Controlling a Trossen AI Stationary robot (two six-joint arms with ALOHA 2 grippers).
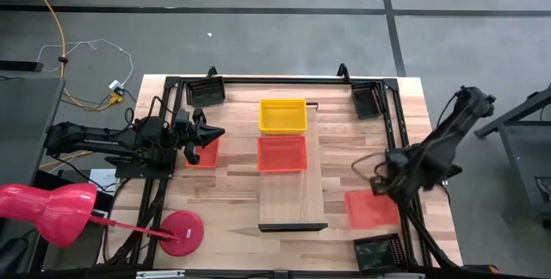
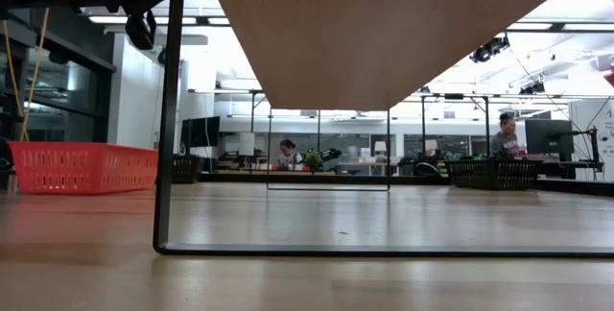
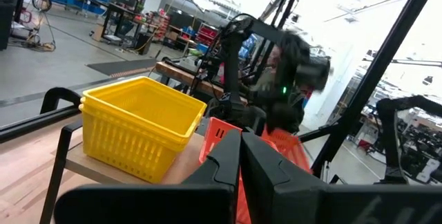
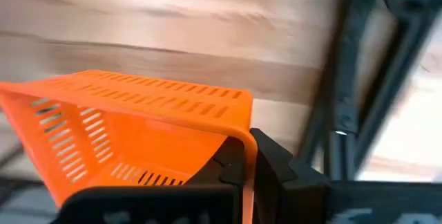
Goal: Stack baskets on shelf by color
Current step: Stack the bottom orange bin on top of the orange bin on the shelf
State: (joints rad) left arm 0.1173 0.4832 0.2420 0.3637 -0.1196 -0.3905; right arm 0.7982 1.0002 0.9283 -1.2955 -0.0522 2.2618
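In the overhead view your right gripper (image 1: 380, 182) sits at the right of the frame, just above a red-orange basket (image 1: 372, 208) lying on the tabletop (image 1: 232, 201) at lower right; its wrist camera shows the two dark fingers (image 4: 266, 162) pressed together on the rim of that red-orange basket (image 4: 138, 141), so you have it clamped by one wall, with the basket tilted against the wood behind it; your left gripper (image 1: 209, 133) is at the left of the frame, its fingers drawn together, and its wrist view shows them closed on nothing, with a red-orange basket (image 3: 219, 137) beyond them; from above another red-orange basket (image 1: 203, 151) shows just beneath the gripper; the shelf (image 1: 293, 201) runs down the centre of the frame, with its dark lip (image 1: 293, 226) at the lower end; on it you have a yellow basket (image 1: 282, 115) at the upper end and a red-orange one (image 1: 282, 154) just below it, close together; black baskets sit at the corners of the table: upper left (image 1: 207, 92), upper right (image 1: 366, 99) and lower right (image 1: 379, 253); a pink lamp base (image 1: 180, 232) stands at lower left; in the low view a red-orange basket (image 2: 82, 167) rests on the table at the left edge, and people show far off in the room behind.
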